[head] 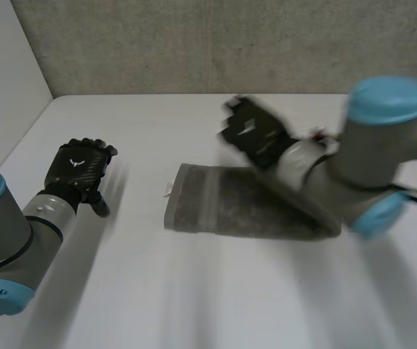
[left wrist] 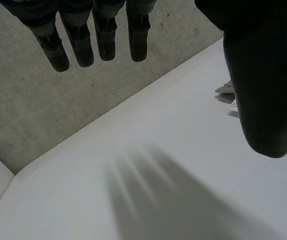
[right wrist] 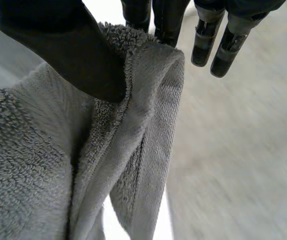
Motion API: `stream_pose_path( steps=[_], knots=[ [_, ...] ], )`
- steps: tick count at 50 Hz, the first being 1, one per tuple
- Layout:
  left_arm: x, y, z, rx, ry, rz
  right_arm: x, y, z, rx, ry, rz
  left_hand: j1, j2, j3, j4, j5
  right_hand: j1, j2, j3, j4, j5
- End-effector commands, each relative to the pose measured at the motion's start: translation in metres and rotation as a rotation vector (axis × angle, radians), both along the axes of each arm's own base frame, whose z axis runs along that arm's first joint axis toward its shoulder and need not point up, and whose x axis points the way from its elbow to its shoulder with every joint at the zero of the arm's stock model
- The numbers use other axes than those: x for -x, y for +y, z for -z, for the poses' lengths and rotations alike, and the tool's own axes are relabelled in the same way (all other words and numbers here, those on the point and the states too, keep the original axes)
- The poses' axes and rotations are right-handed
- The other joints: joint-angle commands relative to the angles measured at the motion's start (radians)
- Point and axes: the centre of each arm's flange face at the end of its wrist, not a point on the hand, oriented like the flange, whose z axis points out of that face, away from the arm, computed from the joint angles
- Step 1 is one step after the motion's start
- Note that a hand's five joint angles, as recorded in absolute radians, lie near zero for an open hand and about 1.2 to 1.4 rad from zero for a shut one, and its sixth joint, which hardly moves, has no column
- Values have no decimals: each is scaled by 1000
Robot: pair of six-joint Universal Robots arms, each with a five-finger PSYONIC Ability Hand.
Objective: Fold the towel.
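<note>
Right hand (right wrist: pixel 58 45) pinching grey towel (head: pixel 223 203), left hand (head: pixel 78 171) relaxed

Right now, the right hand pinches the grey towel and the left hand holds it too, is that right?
No. The right hand does pinch the towel, but the left hand holds nothing: the left wrist view shows it open over the bare table.

- The left robot hand (head: pixel 80 166) hangs back-upward at the end of its grey, blue-capped left arm (head: pixel 12 233), with straight fingers (left wrist: pixel 81 47) and thumb (left wrist: pixel 263 90) spread apart, holding nothing.
- The right robot hand (head: pixel 256 134), on the right arm (head: pixel 368 156), is raised, its thumb (right wrist: pixel 68 47) pinching a fold of grey terry towel (right wrist: pixel 133 130) against its fingers (right wrist: pixel 166 20).
</note>
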Motion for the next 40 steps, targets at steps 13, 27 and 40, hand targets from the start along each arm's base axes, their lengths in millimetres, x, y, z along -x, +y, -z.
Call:
stream_pose_path(
  steps=[13, 27, 40],
  knots=[
    [6, -1, -6, 23, 5, 13, -46, 50, 33, -314, -186, -85, -98, -65, -52, -59, -45, -1139, -1145, -44, -76, -1157],
    [64, 17, -45, 113, 126, 181, 65, 12, -2, -552, -468, 193, -98, -65, -52, -59, -45, -1139, -1145, -44, -76, -1157],
    [125, 51, -12, 27, 130, 362, 139, 23, 49, -678, -373, 335, -89, -56, -52, -59, -36, -1139, -1145, -44, -76, -1157]
  ],
)
